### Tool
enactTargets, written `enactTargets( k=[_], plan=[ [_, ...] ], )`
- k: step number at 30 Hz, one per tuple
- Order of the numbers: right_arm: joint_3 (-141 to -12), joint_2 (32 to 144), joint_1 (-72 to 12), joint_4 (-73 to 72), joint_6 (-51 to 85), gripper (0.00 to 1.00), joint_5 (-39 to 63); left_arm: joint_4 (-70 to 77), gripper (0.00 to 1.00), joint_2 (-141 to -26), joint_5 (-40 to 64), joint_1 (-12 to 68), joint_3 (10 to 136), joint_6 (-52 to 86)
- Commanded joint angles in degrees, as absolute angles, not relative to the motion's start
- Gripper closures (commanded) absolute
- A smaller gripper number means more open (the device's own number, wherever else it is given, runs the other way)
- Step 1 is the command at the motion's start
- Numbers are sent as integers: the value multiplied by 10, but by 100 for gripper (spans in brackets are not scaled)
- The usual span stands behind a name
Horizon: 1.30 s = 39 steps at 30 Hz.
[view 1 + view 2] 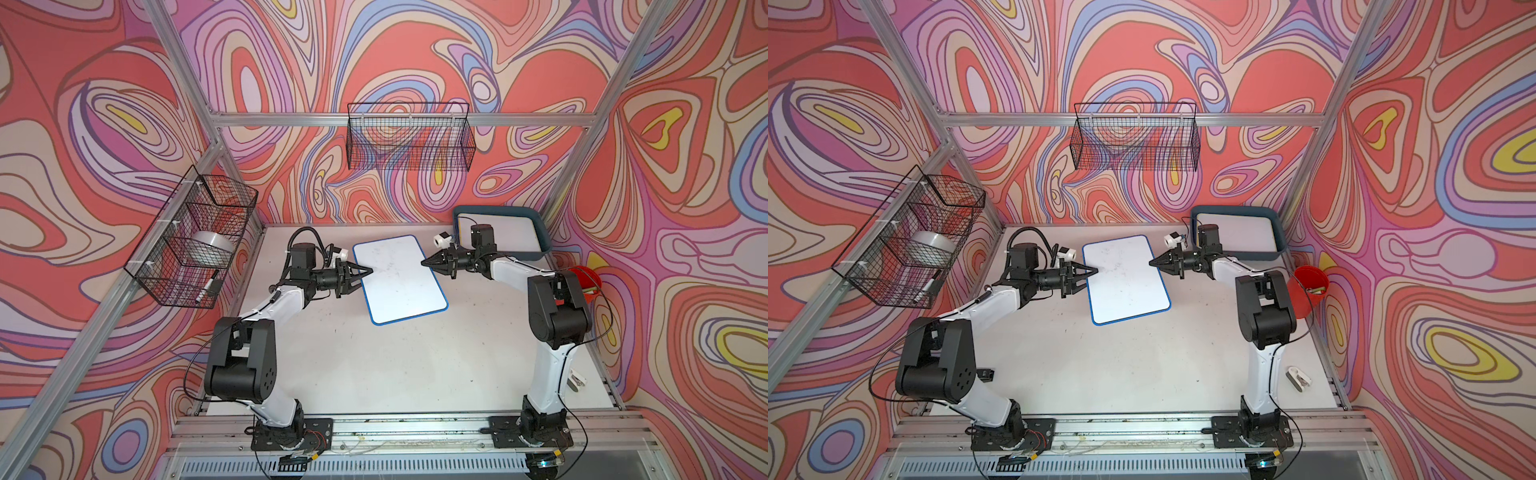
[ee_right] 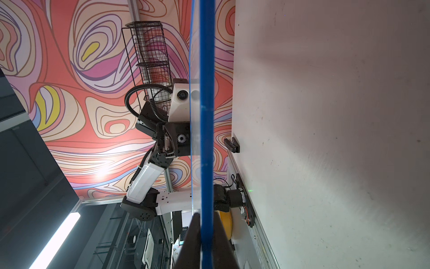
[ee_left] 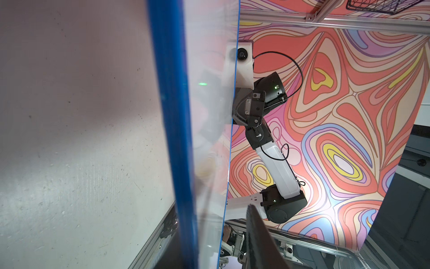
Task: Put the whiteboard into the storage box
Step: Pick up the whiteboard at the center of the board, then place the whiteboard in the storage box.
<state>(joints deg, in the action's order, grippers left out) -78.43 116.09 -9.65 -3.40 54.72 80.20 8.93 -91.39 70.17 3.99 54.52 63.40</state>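
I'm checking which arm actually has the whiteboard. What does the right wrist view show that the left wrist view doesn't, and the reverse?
Only the right wrist view: the right gripper shut on the whiteboard at its blue edge, with the left arm and a wire basket beyond. Only the left wrist view: the left gripper, one dark finger standing clear of that edge, and the right arm. Both: the board edge-on and the white table.
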Motion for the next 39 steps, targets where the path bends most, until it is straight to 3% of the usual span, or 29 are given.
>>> enactTargets(
  k=[1, 7, 14, 18, 21, 25, 27, 39],
  plan=[
    [-780, 1129, -78, -37, 535, 100, 796, 54, 64, -891, 663, 9, 545, 594],
    [-732, 1117, -26, -203, 668, 100, 771, -107, 62, -849, 601, -34, 553, 485],
    [-703, 1174, 35, -619, 1007, 100, 714, -142, 61, -841, 595, -45, 546, 455],
    [-719, 1207, 54, -720, 1090, 100, 665, -142, 61, -841, 589, -45, 542, 452],
    [-715, 1182, 62, -608, 997, 100, 629, -144, 61, -842, 591, -45, 542, 450],
    [-759, 1108, 64, -239, 723, 100, 559, -144, 61, -839, 585, -46, 541, 448],
    [-788, 1086, 64, -125, 647, 100, 511, -143, 61, -842, 586, -45, 539, 448],
    [-769, 1037, 110, -95, 678, 100, 346, -117, 60, -847, 588, -45, 527, 454]
  ],
)
